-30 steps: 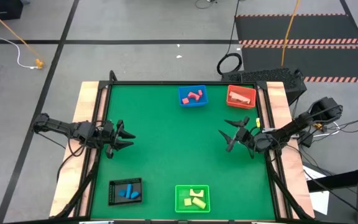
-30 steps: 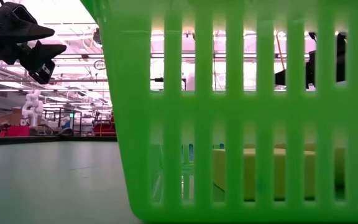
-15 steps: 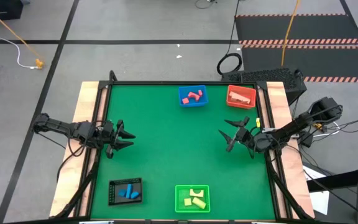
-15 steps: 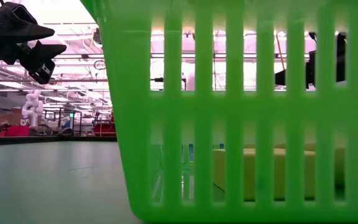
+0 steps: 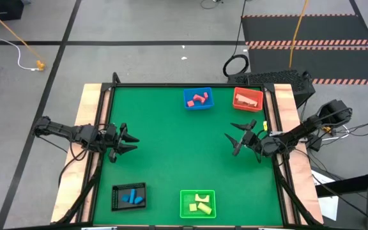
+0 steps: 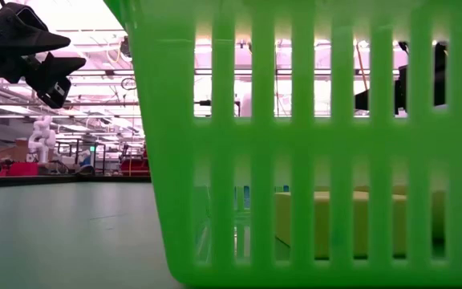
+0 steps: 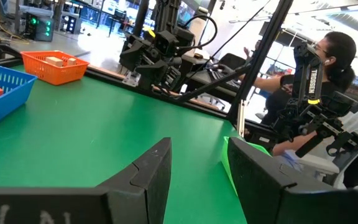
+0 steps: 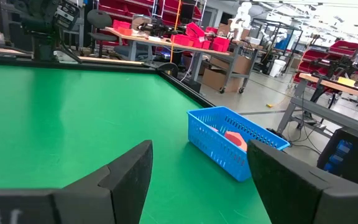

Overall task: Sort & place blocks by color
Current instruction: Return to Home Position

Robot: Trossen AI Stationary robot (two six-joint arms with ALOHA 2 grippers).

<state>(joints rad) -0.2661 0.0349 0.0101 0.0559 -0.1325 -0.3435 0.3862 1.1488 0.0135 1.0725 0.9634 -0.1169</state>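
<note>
The blocks lie sorted in four trays. Red/pink blocks (image 5: 200, 98) sit in the blue tray (image 5: 188, 104), which also shows in the right wrist view as blue tray (image 8: 216, 146). Tan blocks (image 5: 248, 101) are in the orange-red tray (image 5: 237, 92). Blue blocks (image 5: 130, 197) are in the black tray (image 5: 116, 205). Yellow/lime blocks (image 5: 200, 204) are in the green tray (image 5: 184, 211). My left gripper (image 5: 137, 143) hovers open over the table's left side. My right gripper (image 5: 232, 139) hovers open over the right side. Neither holds anything.
The green tray's slatted wall (image 6: 295, 136) fills the low view, with a yellow block (image 6: 335, 221) behind it. The green felt between the trays (image 5: 184, 147) is bare. A person (image 7: 331, 59) sits beyond the table's right edge, near the right arm's base.
</note>
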